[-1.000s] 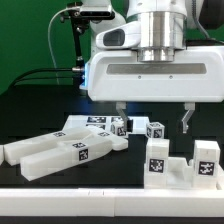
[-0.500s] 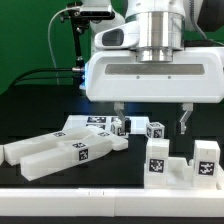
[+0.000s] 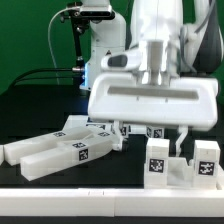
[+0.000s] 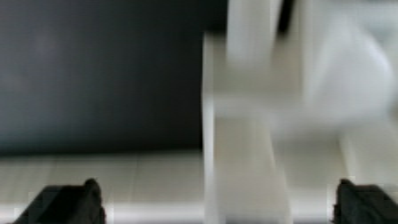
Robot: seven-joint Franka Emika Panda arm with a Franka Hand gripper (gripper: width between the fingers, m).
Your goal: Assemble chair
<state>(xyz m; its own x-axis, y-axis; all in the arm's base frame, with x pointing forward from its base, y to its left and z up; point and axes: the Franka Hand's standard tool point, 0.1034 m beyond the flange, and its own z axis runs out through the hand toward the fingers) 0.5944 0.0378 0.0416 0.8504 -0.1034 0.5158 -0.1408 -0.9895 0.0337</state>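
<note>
Several loose pieces of the chair (image 3: 85,150) are lying unjoined on the dark table (image 3: 30,110), so assembly is probably only beginning — the step in hand is looking like a reach for a first part. At the exterior view's left, long bars (image 3: 45,158) are lying flat side by side. Near the middle the gripper (image 3: 152,137) is hanging low over the parts, its fingers (image 3: 183,133) standing wide apart and clamping nothing; the blurred wrist view is showing a white piece (image 4: 249,150) in the gap between the dark fingertips (image 4: 71,205). At the exterior view's right, two upright blocks (image 3: 158,162) are standing side by side. Next, the jaws are needing to settle squarely around one piece before closing. Square black-and-white tags are marking the parts; no brand or readable writing is showing
</note>
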